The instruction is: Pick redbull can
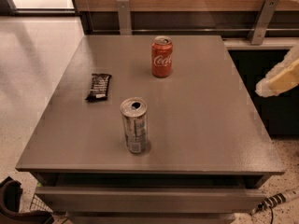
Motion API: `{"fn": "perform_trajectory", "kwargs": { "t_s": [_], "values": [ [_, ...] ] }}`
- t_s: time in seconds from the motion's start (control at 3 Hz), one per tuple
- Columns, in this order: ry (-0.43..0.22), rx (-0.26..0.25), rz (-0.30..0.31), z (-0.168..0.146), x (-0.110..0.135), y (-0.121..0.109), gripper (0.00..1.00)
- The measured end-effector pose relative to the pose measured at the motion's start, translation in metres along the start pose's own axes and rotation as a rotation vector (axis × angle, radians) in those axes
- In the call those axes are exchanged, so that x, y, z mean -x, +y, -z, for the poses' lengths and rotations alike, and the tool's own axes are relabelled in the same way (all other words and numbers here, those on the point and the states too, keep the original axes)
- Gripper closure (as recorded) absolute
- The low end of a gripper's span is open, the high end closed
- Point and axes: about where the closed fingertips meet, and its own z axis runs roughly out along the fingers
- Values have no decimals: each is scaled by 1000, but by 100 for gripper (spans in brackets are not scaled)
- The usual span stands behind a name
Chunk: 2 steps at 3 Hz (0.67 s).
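**Redbull can upright near the front edge, gripper off the right side**

I see the redbull can standing on the grey worktop, close to the front edge and a little left of its middle. Its long axis is vertical. The top points up and the base sits flat on the surface. The white label patch near the base faces the front edge. The drinking hole in the lid is a dark opening, and I cannot see whether there is liquid inside.

The gripper shows as a pale, blurred shape beyond the right edge of the worktop, about level with the back half. It is well apart from the redbull can and touches nothing on the surface. I cannot tell how its grip is set from this view.

A red Coca-Cola can stands upright toward the back edge, near the middle and well apart from the redbull can. Its lid also has a hole, and the contents are hidden. A dark snack bar lies flat near the left edge, between the two cans in depth.

Under the front edge there is a drawer with a dark gap above its front panel. I cannot see what is inside it.
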Motion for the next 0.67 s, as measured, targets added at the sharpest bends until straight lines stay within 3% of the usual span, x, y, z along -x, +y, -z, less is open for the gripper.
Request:
{"fn": "perform_trajectory", "kwargs": {
  "t_s": [0.33, 0.67],
  "values": [
    [-101, 67, -23, -34, -7, 25, 0],
    [-101, 67, -23, -35, -7, 25, 0]
  ]
}}
